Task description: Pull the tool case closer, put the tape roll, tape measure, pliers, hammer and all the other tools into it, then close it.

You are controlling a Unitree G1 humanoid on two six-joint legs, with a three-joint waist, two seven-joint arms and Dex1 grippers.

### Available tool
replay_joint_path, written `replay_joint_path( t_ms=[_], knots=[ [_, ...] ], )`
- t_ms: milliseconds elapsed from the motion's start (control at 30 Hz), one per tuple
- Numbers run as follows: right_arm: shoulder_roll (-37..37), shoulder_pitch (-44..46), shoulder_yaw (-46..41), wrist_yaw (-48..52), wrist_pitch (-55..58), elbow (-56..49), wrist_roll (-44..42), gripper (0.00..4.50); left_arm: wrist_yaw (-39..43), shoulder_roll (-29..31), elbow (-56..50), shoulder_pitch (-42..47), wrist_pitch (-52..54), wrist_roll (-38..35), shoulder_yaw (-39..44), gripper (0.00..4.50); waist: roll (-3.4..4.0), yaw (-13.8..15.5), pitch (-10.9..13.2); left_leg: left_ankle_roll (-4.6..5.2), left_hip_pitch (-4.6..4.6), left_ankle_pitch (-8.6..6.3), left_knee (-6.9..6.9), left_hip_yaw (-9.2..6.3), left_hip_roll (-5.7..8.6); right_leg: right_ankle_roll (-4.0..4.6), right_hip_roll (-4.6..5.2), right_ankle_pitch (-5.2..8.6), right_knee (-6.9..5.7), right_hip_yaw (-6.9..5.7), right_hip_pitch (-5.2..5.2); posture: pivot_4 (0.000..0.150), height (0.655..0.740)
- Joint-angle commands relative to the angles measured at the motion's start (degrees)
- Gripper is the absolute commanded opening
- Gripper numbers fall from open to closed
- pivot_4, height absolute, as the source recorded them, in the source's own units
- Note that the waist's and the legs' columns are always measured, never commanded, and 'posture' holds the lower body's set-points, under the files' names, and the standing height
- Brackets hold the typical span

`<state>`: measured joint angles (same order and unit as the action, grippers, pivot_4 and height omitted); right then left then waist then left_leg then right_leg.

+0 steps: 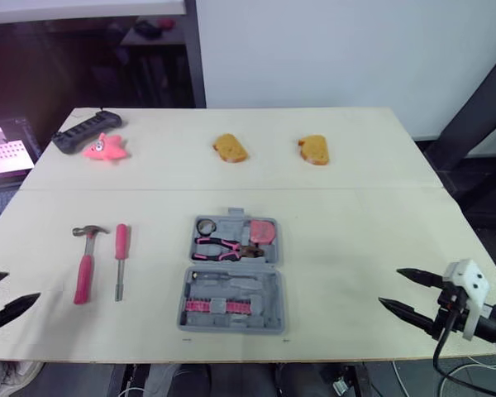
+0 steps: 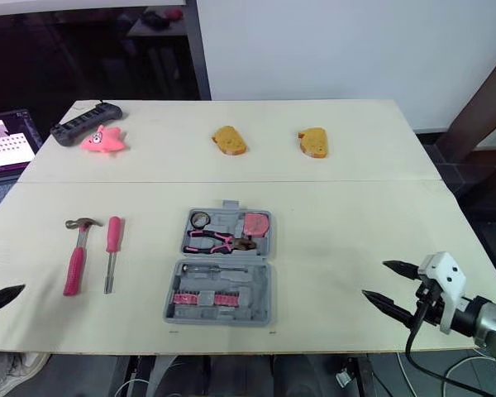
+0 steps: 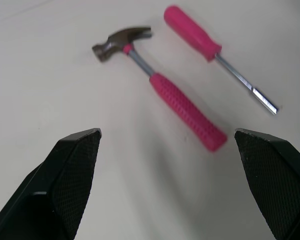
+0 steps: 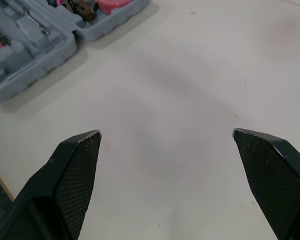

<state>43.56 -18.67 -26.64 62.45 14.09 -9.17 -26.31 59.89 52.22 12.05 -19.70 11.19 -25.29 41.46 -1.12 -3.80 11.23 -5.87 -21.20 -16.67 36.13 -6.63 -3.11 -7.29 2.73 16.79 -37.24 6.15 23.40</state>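
Observation:
The grey tool case (image 1: pixel 231 277) lies open at the table's middle near the front edge. Its far half holds a tape roll (image 1: pixel 207 225), pink-handled pliers (image 1: pixel 221 246) and a pink tape measure (image 1: pixel 262 231); its near half holds a row of bits (image 1: pixel 215 306). Left of the case lie a pink-handled hammer (image 1: pixel 84 263) and a pink screwdriver (image 1: pixel 121 258), side by side on the table. My left gripper (image 1: pixel 24 284) is open at the front left, just short of the hammer (image 3: pixel 165 95). Low at the front right, well right of the case (image 4: pixel 35 45), my right gripper (image 1: pixel 389 286) is open and holds nothing.
At the back of the table are two orange bread-like pieces (image 1: pixel 230 148) (image 1: pixel 314 150), a pink star toy (image 1: pixel 106 148) and a black bar-shaped device (image 1: pixel 84 132). A seam crosses the table (image 1: pixel 355 188). Bare tabletop lies between the case and my right gripper.

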Motion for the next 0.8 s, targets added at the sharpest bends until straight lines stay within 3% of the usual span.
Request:
replay_joint_path(
  t_ms=[33, 133, 200, 333, 467, 800],
  knots=[
    [-0.8, 2.8, 0.3, -3.2, 6.0, -8.3, -6.7, 4.46, -15.5, -5.9, -11.4, 5.1, 12.3, -3.8, -0.3, 4.50, 0.02, 0.1, 0.0, 0.00, 0.00, 0.00, 0.03, -0.02, 0.00, -0.04, 0.00, -0.02, -0.02, 0.00, -0.01, 0.150, 0.7400],
    [0.1, 5.9, 2.9, -5.8, 12.5, -14.5, -10.6, 4.46, -30.3, -11.1, -18.1, 12.1, 26.6, -4.4, -2.2, 4.50, -0.01, 0.4, 0.0, -0.01, 0.03, 0.01, 0.17, -0.13, 0.00, -0.10, -0.02, -0.08, -0.11, -0.04, -0.11, 0.150, 0.7400],
    [1.0, 8.4, 5.1, -7.4, 16.9, -17.9, -12.7, 4.46, -35.2, -12.9, -19.4, 16.4, 34.2, -5.8, -3.1, 4.50, -0.04, 0.6, 0.0, -0.01, 0.07, 0.01, 0.19, -0.16, 0.01, -0.19, -0.03, -0.13, -0.12, -0.05, -0.17, 0.150, 0.7400],
    [3.0, 14.0, 11.2, -10.1, 23.8, -24.4, -15.3, 4.46, -42.4, -11.9, -12.2, 24.0, 40.9, -1.7, -6.2, 4.50, -0.02, 0.6, 0.0, -0.02, 0.10, 0.01, 0.15, -0.18, 0.03, -0.24, -0.03, -0.15, -0.11, -0.08, -0.15, 0.150, 0.7400],
    [3.2, 18.5, 14.1, -12.1, 25.4, -26.4, -15.2, 4.46, -42.4, -9.6, -1.6, 28.6, 38.1, 4.0, -13.1, 4.50, -0.03, 0.6, 0.0, -0.02, 0.11, 0.02, 0.12, -0.20, 0.04, -0.24, -0.04, -0.15, -0.11, -0.09, -0.14, 0.150, 0.7400],
    [3.8, 19.0, 15.0, -13.0, 27.5, -27.0, -15.5, 4.46, -37.2, -10.2, 14.4, 40.3, 31.2, 8.1, -21.3, 4.50, -0.02, 2.6, -0.1, -0.27, 0.04, 0.15, 0.13, -0.21, 0.07, -0.23, 0.01, -0.16, -0.10, -0.14, -0.12, 0.150, 0.7400]
  ],
)
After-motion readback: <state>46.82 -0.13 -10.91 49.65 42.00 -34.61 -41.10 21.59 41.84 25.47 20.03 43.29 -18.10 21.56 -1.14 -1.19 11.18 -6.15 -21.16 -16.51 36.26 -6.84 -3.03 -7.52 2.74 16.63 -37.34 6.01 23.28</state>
